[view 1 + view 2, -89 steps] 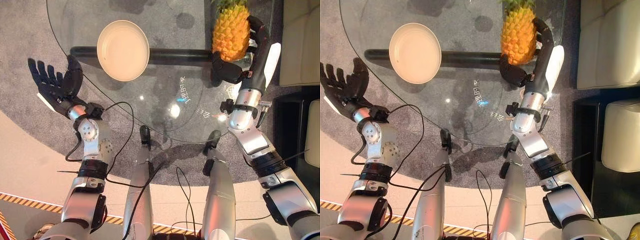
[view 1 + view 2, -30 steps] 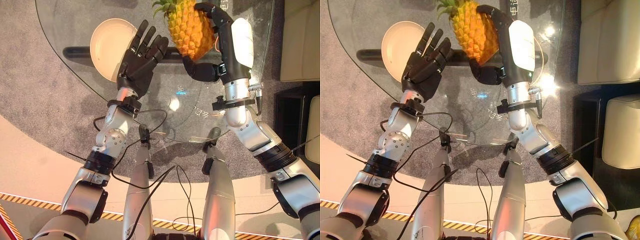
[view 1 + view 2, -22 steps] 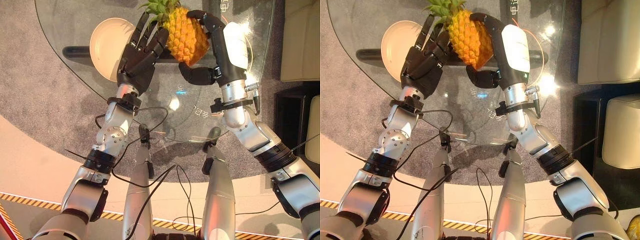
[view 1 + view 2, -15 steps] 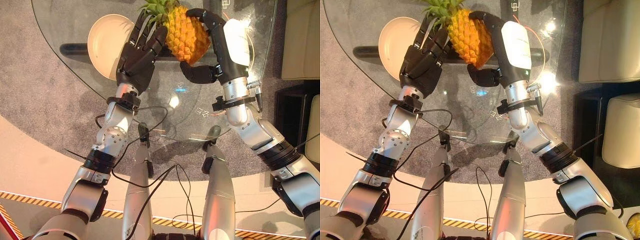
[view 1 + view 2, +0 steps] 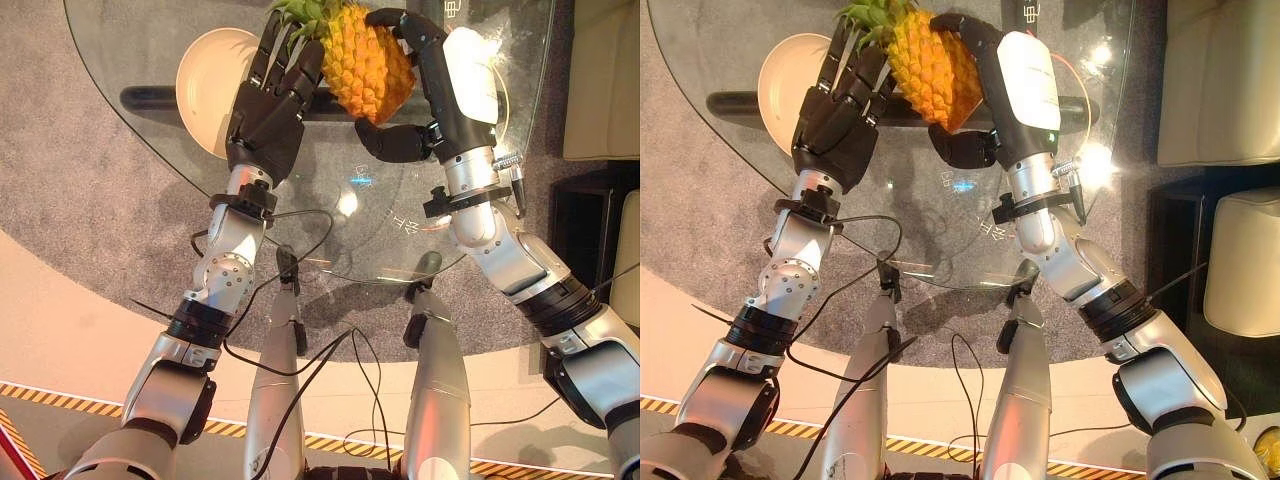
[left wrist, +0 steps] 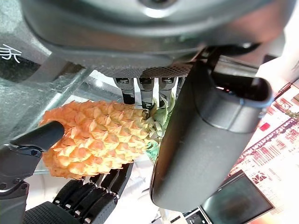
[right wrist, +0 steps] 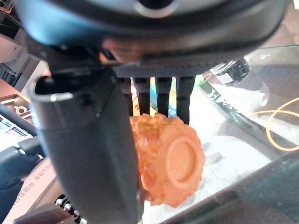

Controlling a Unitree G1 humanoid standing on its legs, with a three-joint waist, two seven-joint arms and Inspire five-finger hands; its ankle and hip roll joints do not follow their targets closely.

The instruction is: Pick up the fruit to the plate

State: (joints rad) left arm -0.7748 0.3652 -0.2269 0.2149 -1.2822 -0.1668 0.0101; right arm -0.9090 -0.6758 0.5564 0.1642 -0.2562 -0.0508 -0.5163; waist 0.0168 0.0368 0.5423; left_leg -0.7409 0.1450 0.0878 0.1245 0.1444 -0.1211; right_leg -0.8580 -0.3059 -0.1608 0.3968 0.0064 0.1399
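Orange-yellow scaly pineapple (image 5: 368, 62), seemingly cream plate (image 5: 205, 78)

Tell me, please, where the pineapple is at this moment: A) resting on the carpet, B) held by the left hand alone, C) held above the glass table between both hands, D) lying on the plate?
C: the pineapple sits in the curled right hand, with the left hand against its leafy side, beside the plate.

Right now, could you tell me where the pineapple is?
The pineapple is held above the glass table, gripped by the right hand, with the left hand's fingers against its leafy end, just right of the plate.
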